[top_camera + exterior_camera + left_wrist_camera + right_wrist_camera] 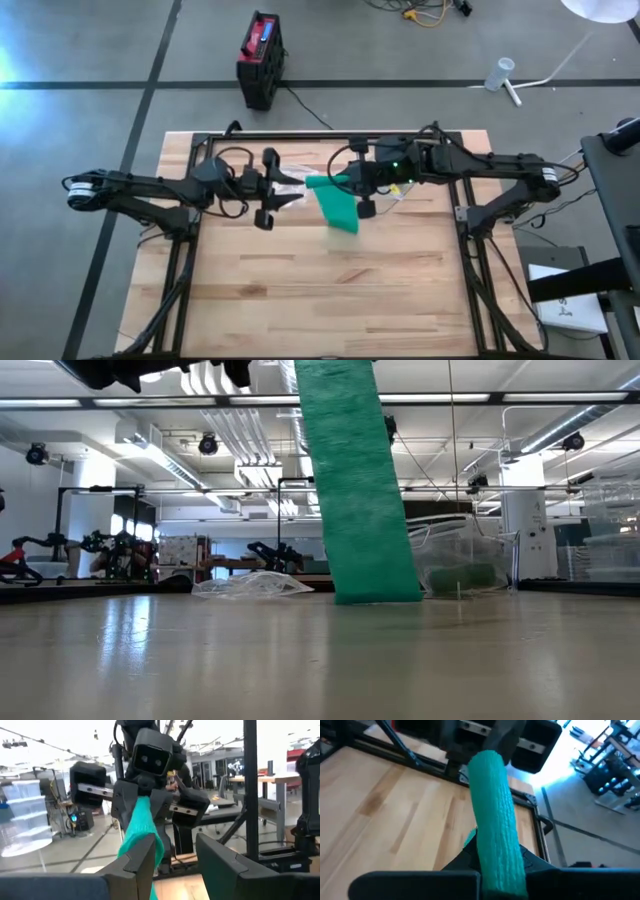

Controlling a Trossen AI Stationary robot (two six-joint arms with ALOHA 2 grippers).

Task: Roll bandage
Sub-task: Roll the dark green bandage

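From above we count one green bandage [336, 203], held up between two arms over the far middle of the wooden bench [300, 300]: the right gripper [352, 180] is clamped on one end, the left gripper [290, 190] sits at the other end of the short span, and a loose tail hangs down from it. We judge the rolling barely begun, since most of the strip looks unrolled. At bench height, we see that single strip [355, 490] hang as one flat band whose foot reaches the bench [320, 660], with a crumpled clear wrapper [245, 586] lying behind it, so nearly all the length is left to wind. From the left wrist, one bandage end [142, 832] lies against one finger [137, 865] with a gap to the other; we cannot tell whether that gripper grips. From the right wrist, the bandage [495, 830] is pinched in that arm's closed gripper [501, 870].
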